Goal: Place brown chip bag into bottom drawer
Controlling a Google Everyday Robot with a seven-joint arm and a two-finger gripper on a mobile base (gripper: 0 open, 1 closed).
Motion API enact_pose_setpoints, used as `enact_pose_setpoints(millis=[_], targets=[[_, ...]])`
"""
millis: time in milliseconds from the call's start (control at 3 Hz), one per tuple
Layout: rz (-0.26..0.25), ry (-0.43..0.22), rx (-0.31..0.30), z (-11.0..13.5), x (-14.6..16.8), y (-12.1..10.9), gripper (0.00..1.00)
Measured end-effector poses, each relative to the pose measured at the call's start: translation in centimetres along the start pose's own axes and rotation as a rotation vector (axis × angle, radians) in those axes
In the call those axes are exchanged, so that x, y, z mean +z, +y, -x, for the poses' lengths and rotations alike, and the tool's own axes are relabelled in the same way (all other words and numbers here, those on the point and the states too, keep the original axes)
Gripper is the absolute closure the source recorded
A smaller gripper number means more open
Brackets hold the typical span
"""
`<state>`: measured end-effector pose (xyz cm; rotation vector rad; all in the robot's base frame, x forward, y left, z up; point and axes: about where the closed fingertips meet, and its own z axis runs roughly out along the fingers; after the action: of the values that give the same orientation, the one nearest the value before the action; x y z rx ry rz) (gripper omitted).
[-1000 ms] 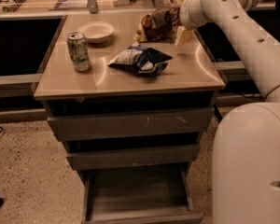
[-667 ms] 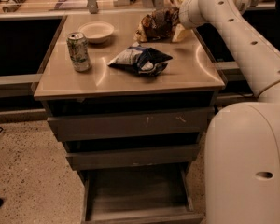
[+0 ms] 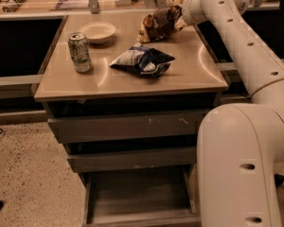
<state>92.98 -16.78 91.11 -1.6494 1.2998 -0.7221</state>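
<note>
At back right of the tan laminate tabletop [image 3: 132,77], the white arm's gripper [image 3: 177,13] presses against the right edge of the crinkled dark brown foil chip bag [image 3: 157,23]. Grip state: cannot tell. Since a second ago the bag barely shifts while the bulky elbow swings further in and the gripper closes partway. Judgement: grasp stage, no carry yet. The deep grey metal bottom drawer [image 3: 137,195] stands open, its floor flat and bare. Nearby sit a rumpled blue-and-white snack bag [image 3: 143,60], a smooth green-and-silver can [image 3: 80,52] and a shallow pale bowl [image 3: 98,32].
</note>
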Motion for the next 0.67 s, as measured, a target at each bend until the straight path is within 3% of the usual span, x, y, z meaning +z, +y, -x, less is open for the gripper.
enact_pose_setpoints(millis=[333, 667], targets=[[-0.012, 0.004, -0.013, -0.29, 0.50, -0.45, 0.48], [-0.012, 0.004, -0.013, -0.30, 0.52, -0.45, 0.71]])
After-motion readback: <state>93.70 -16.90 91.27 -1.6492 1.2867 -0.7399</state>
